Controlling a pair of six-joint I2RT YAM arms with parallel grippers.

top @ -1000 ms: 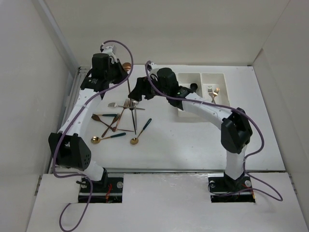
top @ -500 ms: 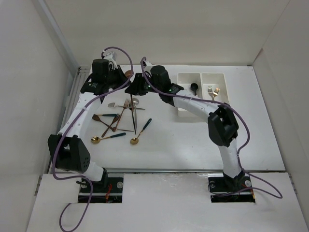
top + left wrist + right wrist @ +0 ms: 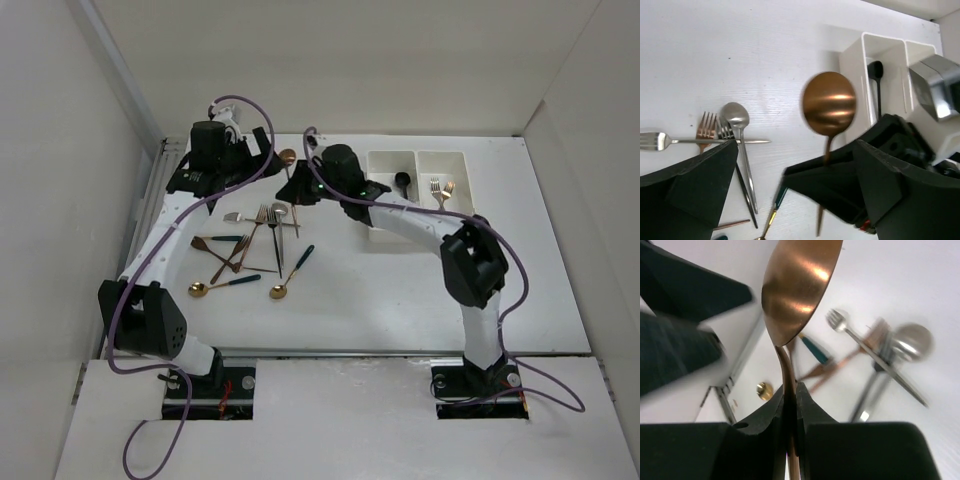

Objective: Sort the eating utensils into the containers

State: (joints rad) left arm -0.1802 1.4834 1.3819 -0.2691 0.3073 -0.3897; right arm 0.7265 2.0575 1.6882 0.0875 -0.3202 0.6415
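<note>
A copper spoon (image 3: 287, 158) hangs above the table with its bowl up. My right gripper (image 3: 298, 190) is shut on its handle; in the right wrist view the jaws (image 3: 790, 400) pinch the stem below the bowl (image 3: 797, 285). My left gripper (image 3: 252, 165) stands open just left of the spoon, its fingers (image 3: 690, 190) spread wide on either side of the spoon (image 3: 829, 103) and of the right gripper. The other eating utensils (image 3: 250, 245) lie in a loose pile on the table. The white containers (image 3: 417, 165) stand to the right, with a black spoon (image 3: 402, 180) in the left bin and forks (image 3: 438, 188) in the right.
Under the grippers lie a silver spoon (image 3: 737, 117), a silver fork (image 3: 670, 141) and a copper fork (image 3: 705, 127). Two gold spoons with green handles (image 3: 225, 284) (image 3: 292, 272) lie nearer the front. White walls enclose the table at the left, back and right.
The left gripper has opened and let go of the copper spoon. The right gripper has shut on its handle and drawn the spoon slightly to the right.
</note>
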